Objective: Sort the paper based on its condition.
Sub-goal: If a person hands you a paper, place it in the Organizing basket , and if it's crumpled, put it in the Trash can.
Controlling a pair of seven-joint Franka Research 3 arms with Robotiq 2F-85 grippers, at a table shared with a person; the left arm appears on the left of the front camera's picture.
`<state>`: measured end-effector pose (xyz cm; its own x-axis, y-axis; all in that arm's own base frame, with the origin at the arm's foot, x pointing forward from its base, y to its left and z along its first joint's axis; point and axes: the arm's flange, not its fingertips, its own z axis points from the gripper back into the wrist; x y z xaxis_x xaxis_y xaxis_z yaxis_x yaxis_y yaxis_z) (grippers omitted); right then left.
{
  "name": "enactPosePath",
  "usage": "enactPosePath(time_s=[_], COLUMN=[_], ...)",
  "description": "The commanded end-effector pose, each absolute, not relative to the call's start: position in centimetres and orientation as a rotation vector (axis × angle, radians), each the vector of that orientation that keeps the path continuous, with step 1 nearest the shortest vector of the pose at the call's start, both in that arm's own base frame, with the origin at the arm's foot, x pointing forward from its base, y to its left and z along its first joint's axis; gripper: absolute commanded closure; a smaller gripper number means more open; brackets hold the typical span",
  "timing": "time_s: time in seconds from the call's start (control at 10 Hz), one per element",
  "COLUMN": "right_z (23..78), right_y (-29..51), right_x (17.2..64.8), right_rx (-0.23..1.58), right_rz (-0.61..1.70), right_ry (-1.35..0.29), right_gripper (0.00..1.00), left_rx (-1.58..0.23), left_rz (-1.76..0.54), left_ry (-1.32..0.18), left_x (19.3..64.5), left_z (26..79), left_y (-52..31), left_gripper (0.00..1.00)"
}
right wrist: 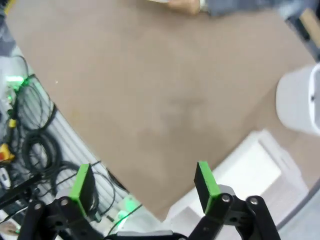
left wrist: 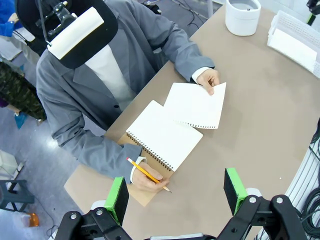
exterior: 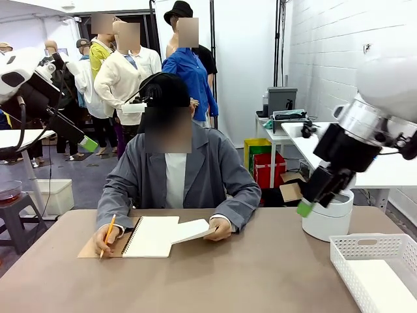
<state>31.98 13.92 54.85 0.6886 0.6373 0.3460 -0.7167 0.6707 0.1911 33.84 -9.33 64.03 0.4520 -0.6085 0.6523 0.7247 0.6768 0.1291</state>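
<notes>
The person across the table holds a white sheet of paper point(exterior: 192, 229) point(left wrist: 197, 105) by one corner, its row of small holes along one edge, lying partly over an open spiral notebook point(exterior: 151, 236) point(left wrist: 162, 136). Their other hand holds a yellow pencil point(exterior: 107, 236) point(left wrist: 146, 172). My left gripper point(exterior: 86, 143) point(left wrist: 176, 192) hangs open high above the table's left side, well clear of the paper. My right gripper point(exterior: 304, 208) point(right wrist: 142, 185) is open and empty, raised over the right side near the white bin.
A round white bin point(exterior: 328, 222) point(left wrist: 242, 15) point(right wrist: 300, 105) stands at the right rear of the brown table point(exterior: 247, 274). A white perforated tray point(exterior: 374, 264) point(left wrist: 297, 42) point(right wrist: 250, 170) sits at the front right corner. Cables lie beyond the table's edge.
</notes>
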Motion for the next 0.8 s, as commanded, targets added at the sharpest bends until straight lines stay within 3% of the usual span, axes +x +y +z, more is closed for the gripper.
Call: enactPosePath(time_s=[0.0, 0.7], right_z=[55.6, 62.6], right_y=[16.2, 21.3], right_x=[34.5, 39.9], right_rx=[0.347, 0.352], right_rz=[0.853, 0.903], right_ry=[-0.368, -0.614], right_gripper=[0.00, 0.00], left_rx=[-0.188, -0.188], left_rz=[-0.826, -0.826], left_ry=[-0.722, -0.722], left_x=[33.8, 33.8], left_z=[64.1, 64.1], left_y=[-9.3, -9.3], left_gripper=[0.00, 0.00])
